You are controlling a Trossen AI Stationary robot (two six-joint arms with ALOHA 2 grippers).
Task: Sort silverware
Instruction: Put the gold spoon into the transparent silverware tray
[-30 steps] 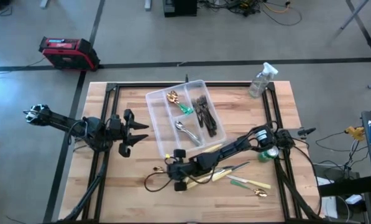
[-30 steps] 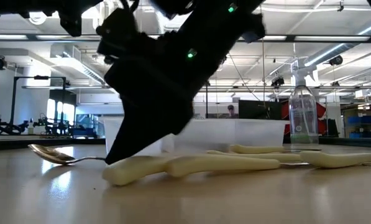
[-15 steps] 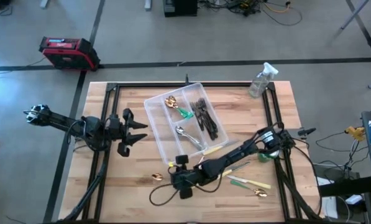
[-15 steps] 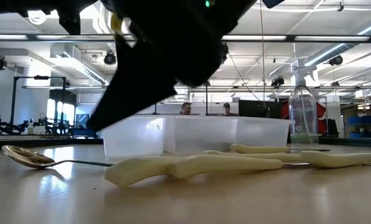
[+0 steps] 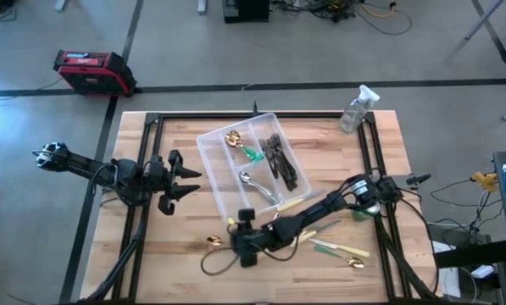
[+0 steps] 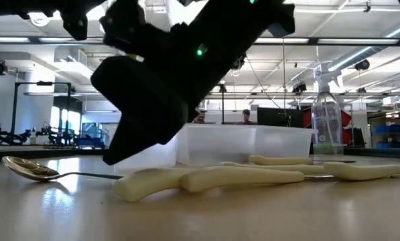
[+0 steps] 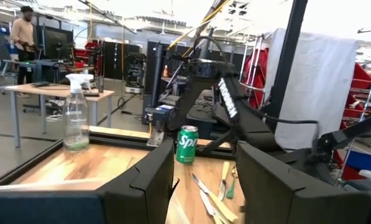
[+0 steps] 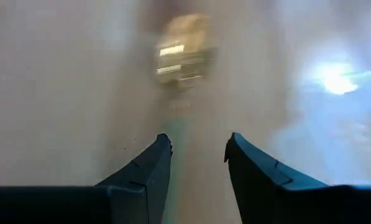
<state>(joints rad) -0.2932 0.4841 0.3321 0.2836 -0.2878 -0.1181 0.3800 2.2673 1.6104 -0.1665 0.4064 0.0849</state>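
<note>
A gold spoon [image 5: 213, 241] lies flat on the wooden table near its front edge; its bowl [image 6: 25, 169] points to the table's left. My right gripper [image 5: 233, 242] hovers open just over the spoon's handle end. In the right wrist view the blurred bowl [image 8: 182, 50] shows ahead of the parted fingertips [image 8: 197, 146]. Cream-handled knives [image 6: 206, 179] lie on the table beside it. A clear divided tray [image 5: 203, 148] holds a gold spoon, a green-handled piece, dark forks and a silver spoon. My left gripper [image 5: 187, 180] waits open at the table's left, holding nothing.
More cutlery lies right of my right arm: green-handled pieces [image 5: 329, 247] and a gold spoon [image 5: 354, 263]. A green can [image 7: 186, 144] stands at the right. A spray bottle [image 5: 356, 110] is at the far right corner. Bare wood lies between the tray and the left arm.
My right gripper has moved toward the table's near edge, dragging the gold spoon with it along the table. It has then come off the spoon's handle and risen a little. The spoon has stayed where it was left. My left arm has kept still.
</note>
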